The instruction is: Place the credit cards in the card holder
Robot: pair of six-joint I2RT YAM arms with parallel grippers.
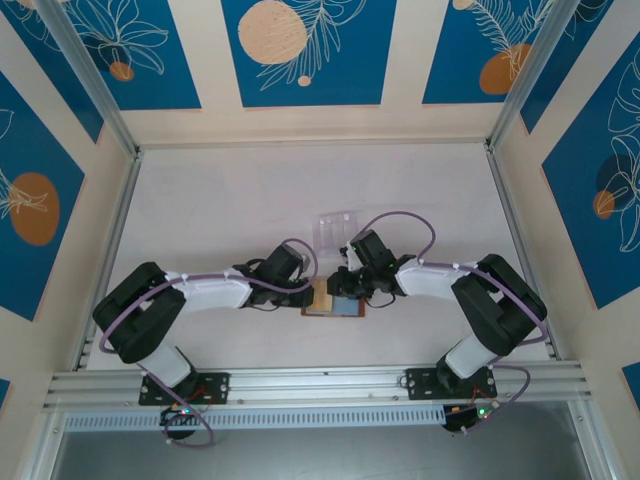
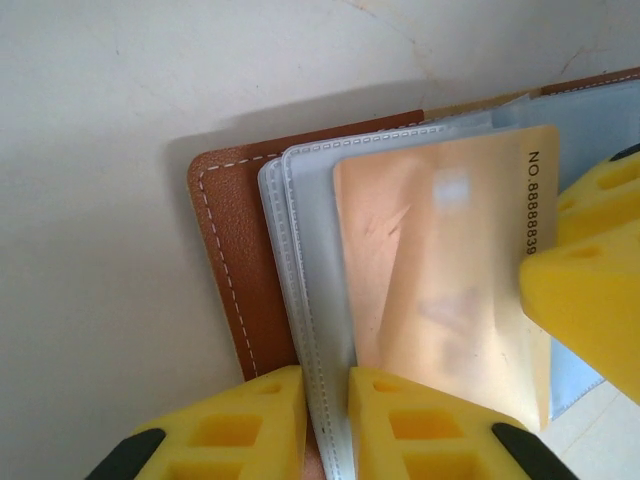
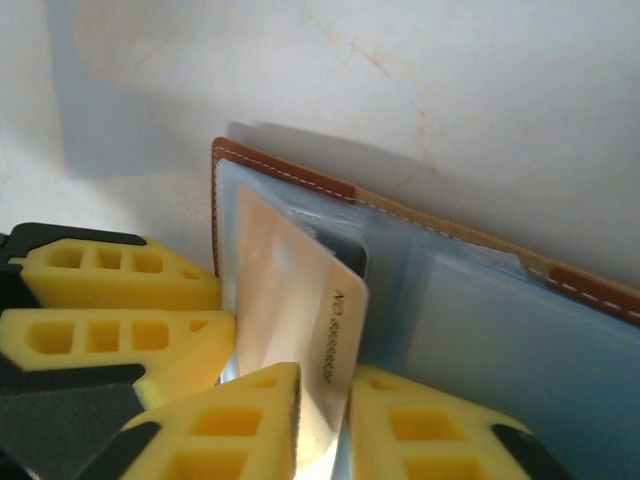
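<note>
Feeding a tan credit card [image 3: 290, 300] into the open card holder [image 1: 340, 306] at mid-frame, right jaws closing on the card, left jaws slightly open astride a pocket leaf [image 2: 300, 300]; next, a straight push deeper

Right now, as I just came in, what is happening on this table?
Two robot arms work together on the open card holder. The left end effector is slightly open at the edge of its clear pocket pages, and the right end effector is closing around a tan credit card laid against those pockets. Whether the card has entered a pocket, I cannot tell.
</note>
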